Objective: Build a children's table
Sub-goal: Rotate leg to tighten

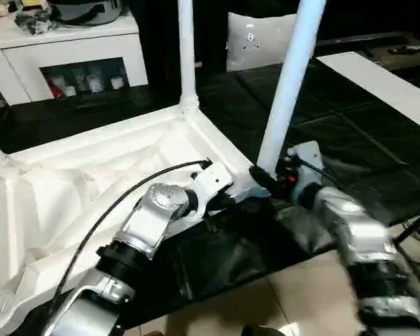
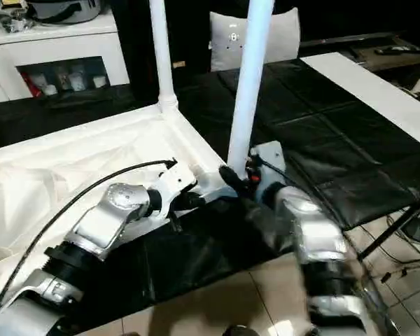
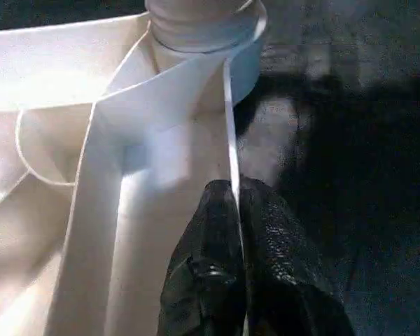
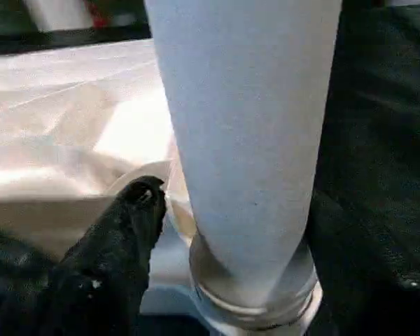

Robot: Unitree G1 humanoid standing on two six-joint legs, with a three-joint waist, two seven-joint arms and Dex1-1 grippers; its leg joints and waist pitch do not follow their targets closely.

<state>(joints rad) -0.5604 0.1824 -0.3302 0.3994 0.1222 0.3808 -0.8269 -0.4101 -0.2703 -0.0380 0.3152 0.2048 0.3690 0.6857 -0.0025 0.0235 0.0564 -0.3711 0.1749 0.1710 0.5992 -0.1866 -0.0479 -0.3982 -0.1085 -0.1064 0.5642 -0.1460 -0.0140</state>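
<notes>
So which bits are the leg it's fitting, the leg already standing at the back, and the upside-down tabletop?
Near leg (image 1: 288, 91), left eye view, middle of its shaft.
Far leg (image 1: 186, 49), left eye view, on its upright shaft.
Tabletop (image 1: 77, 178), left eye view, ribbed underside.

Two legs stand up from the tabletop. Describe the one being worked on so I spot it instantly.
The white tabletop lies upside down on the black mat. This leg rises from the corner socket nearest the right gripper. The other leg, farther back, has no gripper beside it.
</notes>
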